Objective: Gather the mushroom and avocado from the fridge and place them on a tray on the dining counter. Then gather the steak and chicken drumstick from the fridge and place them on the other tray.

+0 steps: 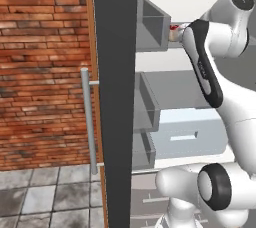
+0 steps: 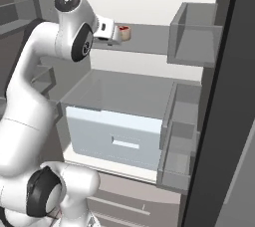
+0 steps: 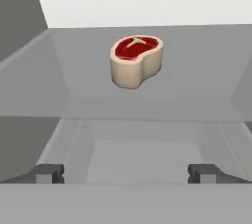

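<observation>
The fridge [image 2: 149,2] stands open, its white back wall and grey shelves laid bare in both base views. In the left base view the dark edge of one open door [image 1: 116,97] runs from top to bottom, with a vertical steel handle [image 1: 89,122] on its outer face and a brick wall [image 1: 42,67] behind it. Grey door bins [image 1: 150,24] hang on the inner side of that door, and the right base view shows matching bins [image 2: 194,39] on the other door. Low in the cabinet sits a pale blue-white drawer [image 2: 117,139] under a grey shelf plate [image 2: 124,91].

The white arm [image 2: 30,101] rises from the base and bends forward to the upper shelf [image 2: 147,39], where the hand is level with the shelf surface.

The gripper [image 3: 126,173] is spread wide, its two dark fingertips [image 3: 49,173] far apart at the bottom of the hand view, and nothing lies between them.

The steak [image 3: 137,61], red on top with a pale fatty side, lies flat on the upper shelf, straight ahead of the hand and close to centred between the two tips, shifted just slightly toward the right one. It is clear of both tips, with bare shelf in between. In the right base view the steak [image 2: 124,32] shows just beyond the hand; in the left base view a small bit of it [image 1: 174,33] peeks out beside the wrist.
</observation>
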Controlling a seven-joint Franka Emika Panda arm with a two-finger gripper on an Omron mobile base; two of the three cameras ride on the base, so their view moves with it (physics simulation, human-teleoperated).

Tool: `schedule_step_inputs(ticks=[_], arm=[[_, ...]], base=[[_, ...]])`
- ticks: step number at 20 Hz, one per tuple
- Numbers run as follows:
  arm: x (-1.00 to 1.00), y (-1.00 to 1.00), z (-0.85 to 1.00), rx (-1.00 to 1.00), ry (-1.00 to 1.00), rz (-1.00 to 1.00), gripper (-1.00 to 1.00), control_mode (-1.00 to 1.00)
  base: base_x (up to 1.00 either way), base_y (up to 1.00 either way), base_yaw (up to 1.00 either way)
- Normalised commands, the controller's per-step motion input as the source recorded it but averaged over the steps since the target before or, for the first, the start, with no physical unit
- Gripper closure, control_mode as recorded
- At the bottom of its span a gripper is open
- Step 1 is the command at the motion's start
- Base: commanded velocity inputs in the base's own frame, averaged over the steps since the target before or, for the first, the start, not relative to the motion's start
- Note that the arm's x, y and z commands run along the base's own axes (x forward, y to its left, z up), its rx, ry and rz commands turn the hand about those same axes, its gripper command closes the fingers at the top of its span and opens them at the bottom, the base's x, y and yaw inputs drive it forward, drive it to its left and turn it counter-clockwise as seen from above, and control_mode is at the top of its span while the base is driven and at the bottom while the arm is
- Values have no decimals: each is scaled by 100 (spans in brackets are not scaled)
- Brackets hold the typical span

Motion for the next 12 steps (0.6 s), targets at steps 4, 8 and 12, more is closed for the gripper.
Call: schedule_step_inputs(ticks=[4,8,12], arm=[[36,9,0,-2,0,-3,-100,-100],[37,8,0,-1,0,-4,-100,-100],[25,0,-4,-1,1,-8,-100,-100]], base=[[0,0,0],[0,0,0],[0,0,0]])
